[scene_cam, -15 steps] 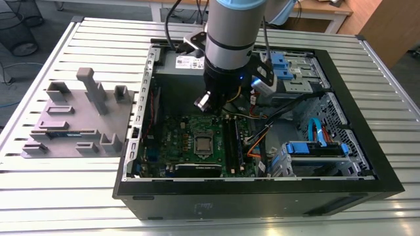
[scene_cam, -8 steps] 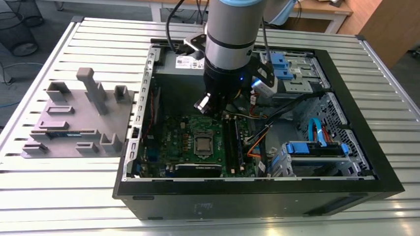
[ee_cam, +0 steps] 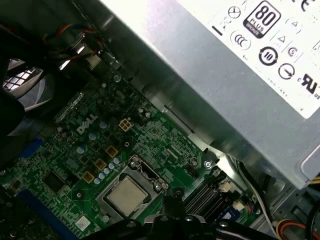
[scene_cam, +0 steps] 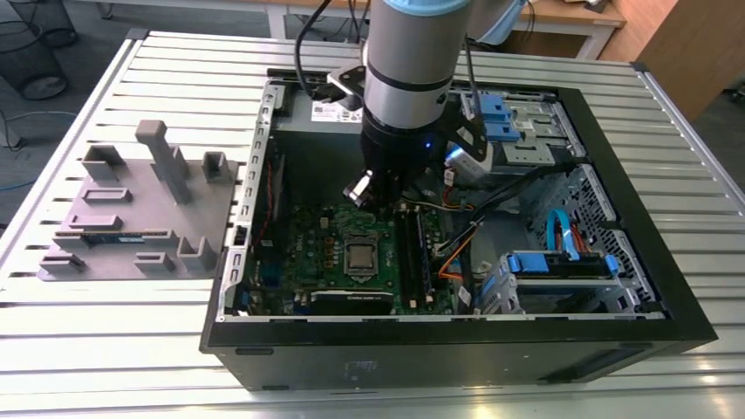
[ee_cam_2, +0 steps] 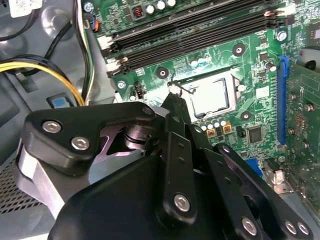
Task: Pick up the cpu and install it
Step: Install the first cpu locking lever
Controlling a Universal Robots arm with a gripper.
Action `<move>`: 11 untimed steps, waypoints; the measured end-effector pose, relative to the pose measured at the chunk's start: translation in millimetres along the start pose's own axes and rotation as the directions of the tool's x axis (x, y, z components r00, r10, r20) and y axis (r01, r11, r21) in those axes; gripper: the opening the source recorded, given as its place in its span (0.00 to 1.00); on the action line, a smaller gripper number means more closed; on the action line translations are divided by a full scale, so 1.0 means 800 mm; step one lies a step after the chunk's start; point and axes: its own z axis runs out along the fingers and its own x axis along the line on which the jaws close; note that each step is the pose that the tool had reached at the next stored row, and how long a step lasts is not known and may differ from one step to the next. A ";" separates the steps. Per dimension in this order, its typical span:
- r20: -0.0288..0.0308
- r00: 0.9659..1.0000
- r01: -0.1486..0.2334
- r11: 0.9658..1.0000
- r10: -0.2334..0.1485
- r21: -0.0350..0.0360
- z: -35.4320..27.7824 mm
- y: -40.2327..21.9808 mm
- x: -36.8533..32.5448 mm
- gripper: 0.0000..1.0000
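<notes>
A: Where is the cpu (ee_cam: 124,194) now?

B: In its socket on the motherboard (scene_cam: 338,240), lying flat with the silver top up and the metal socket frame (ee_cam: 141,172) around it. In the exterior view it sits in the near middle of the board, left of the black memory slots (scene_cam: 414,249). I judge it is placed there so that it lies level for the frame to hold it.

A: And the gripper (ee_cam_2: 174,102)?

B: It hangs above the board inside the open computer case (scene_cam: 466,349), a little farther back than the socket. In the second wrist view its tip points down just beside the socket's edge, apart from the chip.

A: Are the jaws holding anything?

B: Nothing that I can see. The tips look drawn together into one narrow point, with no chip between them. My guess is that they are kept closed so the tip stays slim among the parts crowding the board.

A: What about the grey thing on the surface (scene_cam: 174,52)?

B: A parts tray (scene_cam: 134,218) lies to the exterior view's left of the case, well apart from the arm. It carries upright blocks and a long thin memory stick (scene_cam: 117,236) in one slot.
</notes>
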 end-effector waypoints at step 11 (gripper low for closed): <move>0.000 1.000 -0.005 1.000 0.005 0.000 0.0020 -0.0035 0.0032 0.11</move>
